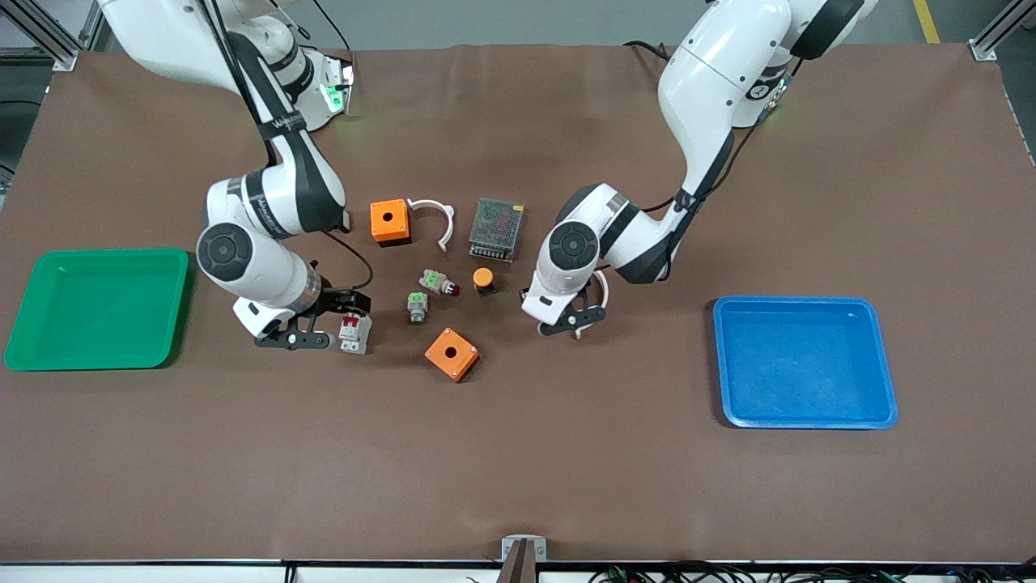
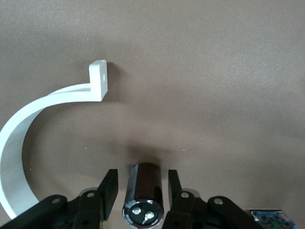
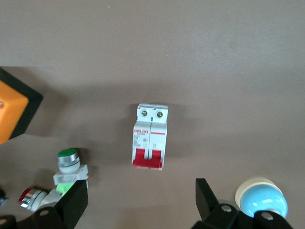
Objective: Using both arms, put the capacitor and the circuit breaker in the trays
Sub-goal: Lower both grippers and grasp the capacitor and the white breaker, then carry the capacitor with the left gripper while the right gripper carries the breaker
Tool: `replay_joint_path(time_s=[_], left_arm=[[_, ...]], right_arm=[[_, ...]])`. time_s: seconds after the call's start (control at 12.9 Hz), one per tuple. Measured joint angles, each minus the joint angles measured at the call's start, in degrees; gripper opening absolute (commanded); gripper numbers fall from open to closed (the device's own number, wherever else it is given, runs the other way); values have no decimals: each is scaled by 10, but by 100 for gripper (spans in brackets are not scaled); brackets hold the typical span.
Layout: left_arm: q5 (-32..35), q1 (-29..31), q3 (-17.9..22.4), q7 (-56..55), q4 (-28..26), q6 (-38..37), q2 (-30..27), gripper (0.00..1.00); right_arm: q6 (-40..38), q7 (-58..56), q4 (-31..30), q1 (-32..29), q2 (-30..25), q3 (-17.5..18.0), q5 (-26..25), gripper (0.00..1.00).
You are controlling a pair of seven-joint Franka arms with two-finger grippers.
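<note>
Capacitor (image 2: 143, 200), light and slick, sits between spread left hand (image 2: 141, 187) fingers; breaker (image 3: 150, 136), rigid, lies on desk (image 1: 566, 470) below spread right hand (image 3: 141, 200).

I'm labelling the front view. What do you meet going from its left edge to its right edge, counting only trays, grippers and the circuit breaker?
Green tray → right gripper → circuit breaker → left gripper → blue tray.
</note>
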Motion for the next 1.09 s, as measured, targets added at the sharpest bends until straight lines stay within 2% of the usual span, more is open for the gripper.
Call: replay_joint_path(time_s=[0.31,0.39,0.7,0.78,0.93,1.09], left_arm=[[25,-7,-1,0,1,0,2,5],[37,-7,0,1,2,0,2,2],[49,12,8,10,17,0,-14,1],[55,24,9,11,18,-2,-27,1],[83,55,10,20,18,-25,-57,1],[97,94,12,61,18,-57,-81,1]], right_arm=[[62,0,-1,0,43,0,0,100],[78,0,-1,0,53,0,0,96],[95,0,-1,0,69,0,0,38],[95,0,0,0,69,0,0,29],[95,1,1,0,69,-1,0,20],[94,2,1,0,69,-2,0,19]])
